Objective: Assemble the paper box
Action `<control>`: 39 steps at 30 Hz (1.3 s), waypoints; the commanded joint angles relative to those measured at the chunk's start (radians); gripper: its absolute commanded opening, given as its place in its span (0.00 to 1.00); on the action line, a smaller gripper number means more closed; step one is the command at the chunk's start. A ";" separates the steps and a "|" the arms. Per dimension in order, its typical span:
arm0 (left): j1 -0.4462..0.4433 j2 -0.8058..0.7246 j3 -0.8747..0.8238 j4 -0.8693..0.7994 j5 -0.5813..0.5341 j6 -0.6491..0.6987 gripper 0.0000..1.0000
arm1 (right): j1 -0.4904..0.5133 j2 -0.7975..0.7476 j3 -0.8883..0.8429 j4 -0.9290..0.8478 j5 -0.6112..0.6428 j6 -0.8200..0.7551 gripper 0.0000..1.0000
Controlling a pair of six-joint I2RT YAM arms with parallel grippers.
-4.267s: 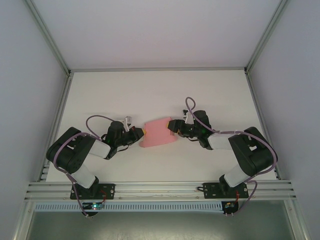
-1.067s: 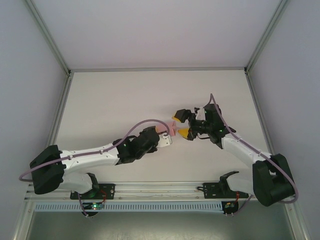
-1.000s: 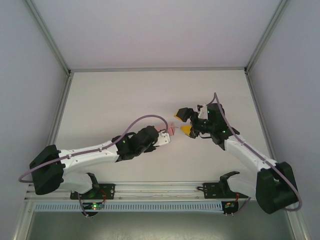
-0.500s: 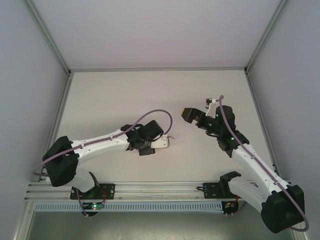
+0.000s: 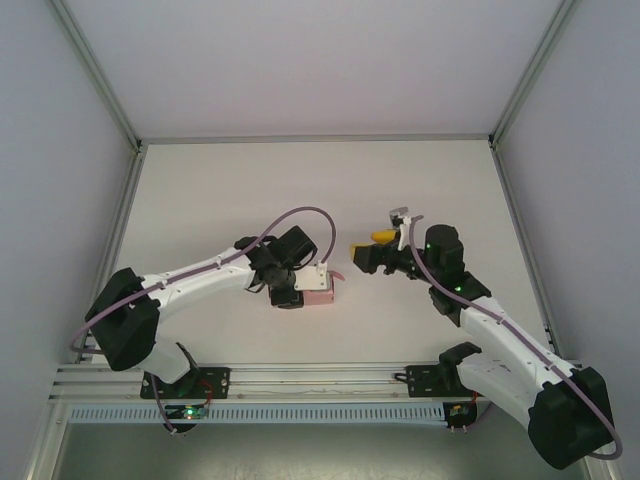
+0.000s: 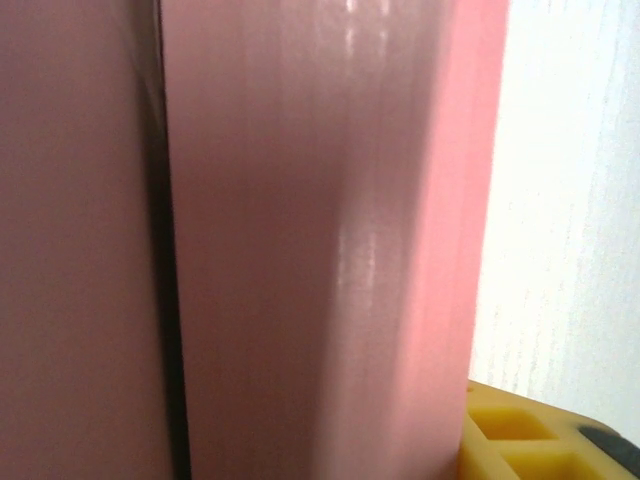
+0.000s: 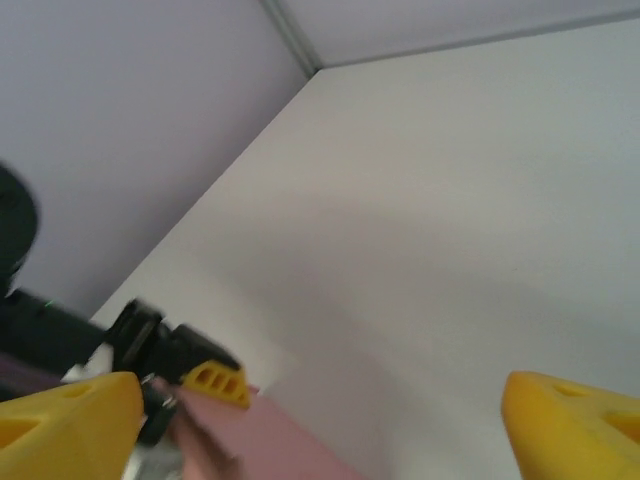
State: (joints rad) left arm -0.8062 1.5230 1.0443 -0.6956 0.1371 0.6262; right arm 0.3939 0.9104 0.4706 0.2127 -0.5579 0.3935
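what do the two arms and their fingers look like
Both the left arm and the right arm have white tube-like links joined by bulky black joints. A mauve cable loops along each one. Small green lights glow on the right arm's black housing. The fingers are bright yellow blocks with square pockets moulded in.

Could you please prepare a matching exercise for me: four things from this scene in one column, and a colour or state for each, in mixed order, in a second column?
Things:
1 paper box
2 left pincer
3 right pincer
4 table

Colour or state:
a open, holding nothing
b white
c pink
d closed on the box

Pairs: 1-c; 2-d; 3-a; 4-b
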 commanded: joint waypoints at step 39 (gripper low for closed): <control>0.036 0.090 0.069 0.006 0.026 0.029 0.50 | 0.232 0.198 0.152 -0.247 0.135 -0.039 0.03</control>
State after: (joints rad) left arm -0.7834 1.5806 1.0985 -0.6884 0.1577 0.6479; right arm 0.6136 1.1084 0.5747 -0.0109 -0.4320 0.2775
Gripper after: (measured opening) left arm 0.496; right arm 0.048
